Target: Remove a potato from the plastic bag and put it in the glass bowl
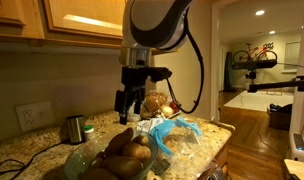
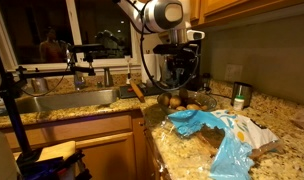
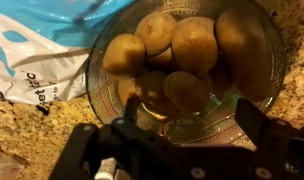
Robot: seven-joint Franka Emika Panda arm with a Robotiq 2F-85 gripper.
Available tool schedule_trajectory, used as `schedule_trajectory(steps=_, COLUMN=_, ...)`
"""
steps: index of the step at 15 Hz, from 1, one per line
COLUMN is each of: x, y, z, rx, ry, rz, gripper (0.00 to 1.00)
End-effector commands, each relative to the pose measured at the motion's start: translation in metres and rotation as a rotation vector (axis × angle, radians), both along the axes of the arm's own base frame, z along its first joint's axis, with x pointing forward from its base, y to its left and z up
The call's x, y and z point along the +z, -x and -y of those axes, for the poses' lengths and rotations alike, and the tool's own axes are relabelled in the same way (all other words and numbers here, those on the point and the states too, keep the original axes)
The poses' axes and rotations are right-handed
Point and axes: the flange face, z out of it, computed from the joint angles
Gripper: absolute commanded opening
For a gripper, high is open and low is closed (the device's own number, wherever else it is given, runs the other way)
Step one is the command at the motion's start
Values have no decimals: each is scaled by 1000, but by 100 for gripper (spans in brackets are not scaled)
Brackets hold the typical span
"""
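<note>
A glass bowl holds several brown potatoes and fills most of the wrist view. It also shows in both exterior views. The blue and white plastic bag lies beside the bowl on the granite counter. My gripper hangs directly above the bowl, its two dark fingers spread wide with nothing between them. In the exterior views it hovers a little above the potatoes.
A metal cup stands by the backsplash. A brown round item sits behind the gripper. A sink lies along the counter. Wooden cabinets hang above. The counter edge drops to the floor.
</note>
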Motion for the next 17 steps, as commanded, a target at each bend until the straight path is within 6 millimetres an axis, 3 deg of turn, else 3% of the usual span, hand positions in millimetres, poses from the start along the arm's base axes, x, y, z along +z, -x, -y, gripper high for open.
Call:
schedule_trajectory(steps=1, x=14, y=24, z=10, rx=-87, ry=41, rz=-64, gripper=100)
schedule_trajectory(steps=7, x=21, y=34, z=22, rx=-177, ry=60, rz=-128, gripper=100)
schedule_trajectory(steps=8, x=13, y=19, z=15, rx=-138, ry=40, rz=-115, gripper=100)
schedule_trajectory(steps=17, x=13, y=20, z=18, rx=-152, ry=42, rz=-125, gripper=100)
